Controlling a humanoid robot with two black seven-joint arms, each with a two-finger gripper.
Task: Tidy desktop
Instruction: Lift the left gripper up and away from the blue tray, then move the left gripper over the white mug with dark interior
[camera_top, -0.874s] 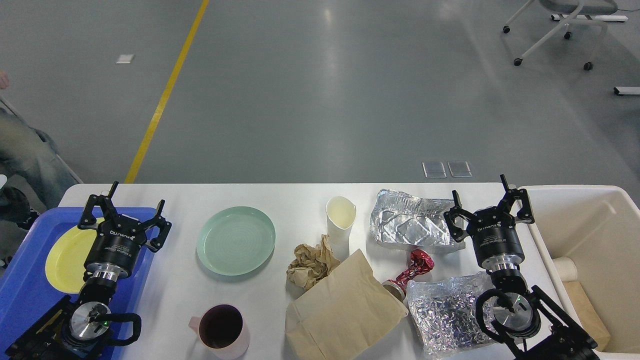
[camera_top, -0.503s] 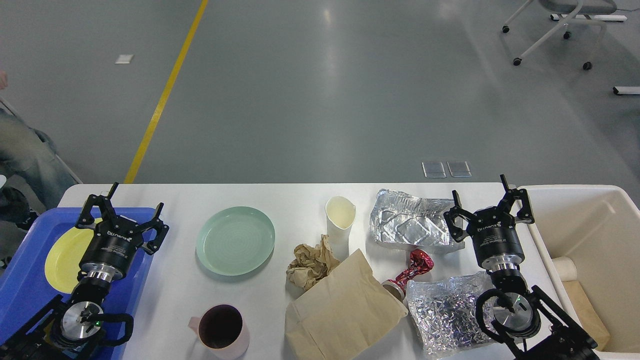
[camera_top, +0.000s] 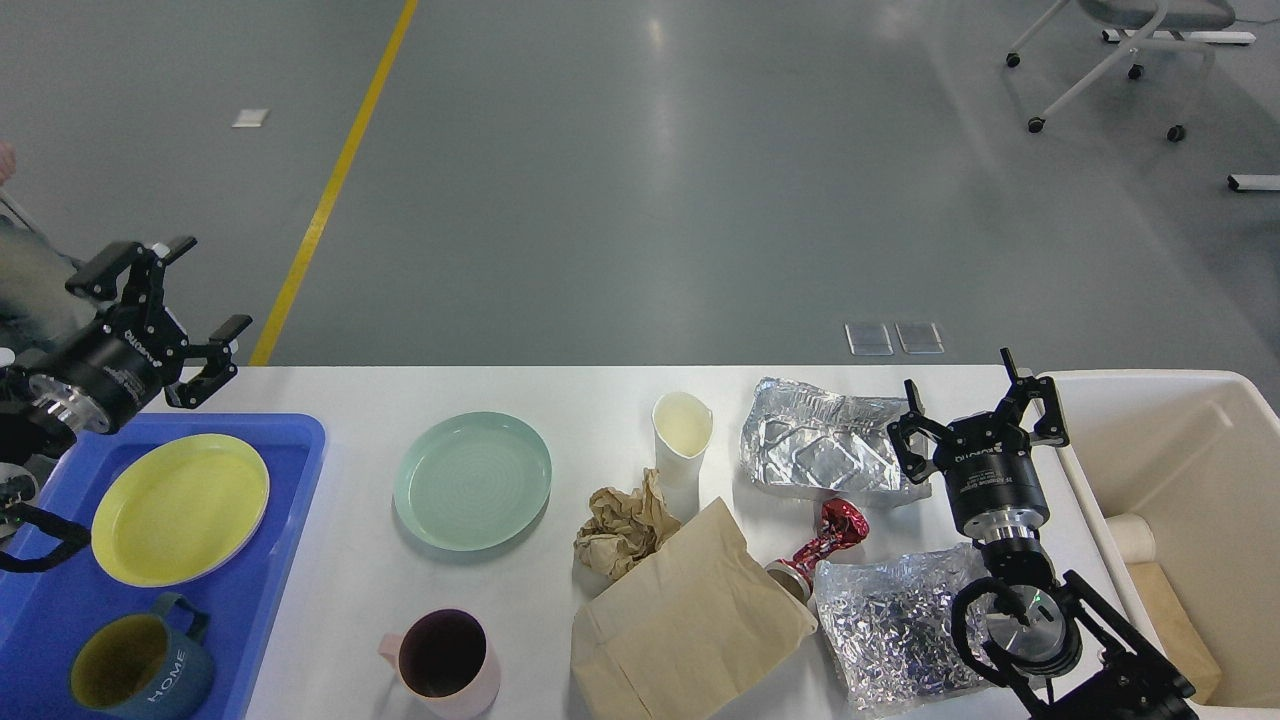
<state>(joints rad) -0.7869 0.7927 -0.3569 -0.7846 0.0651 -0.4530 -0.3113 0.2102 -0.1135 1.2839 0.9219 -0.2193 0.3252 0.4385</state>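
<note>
While the white tabletop (camera_top: 600, 400) fills the lower half of the head view, it is far from tidy: a green plate (camera_top: 472, 479) lies left of centre, a pink mug (camera_top: 440, 660) stands near the front edge, and a white paper cup (camera_top: 681, 437) stands upright just behind a crumpled ball of brown paper (camera_top: 622, 526). A brown paper bag (camera_top: 690, 620) lies flat at the front, touching the paper ball, and to its right are a crushed red drink can (camera_top: 832, 535), a crushed foil sheet (camera_top: 895, 625) and a flattened foil tray (camera_top: 825, 450). On the left end sits a blue tray (camera_top: 290, 450) holding a yellow plate (camera_top: 180, 509) and a blue mug (camera_top: 140, 668); off the right end is a cream bin (camera_top: 1160, 385) with some rubbish already inside. The left claw (camera_top: 160, 300) hangs above the tray's far corner, fingers spread wide and holding nothing. The right claw (camera_top: 975, 405) hovers between the foil tray and the bin, also wide open and empty. Judging by the layout, dishes go to the tray and rubbish to the bin, and the work seems to be between placements, with much left to do. A sensible next move would be for the left claw to swing over to the green plate and pinch its rim, which calls for a low, angled approach since the plate lies flat; the right claw is well placed to take the foil tray by its near edge.
</note>
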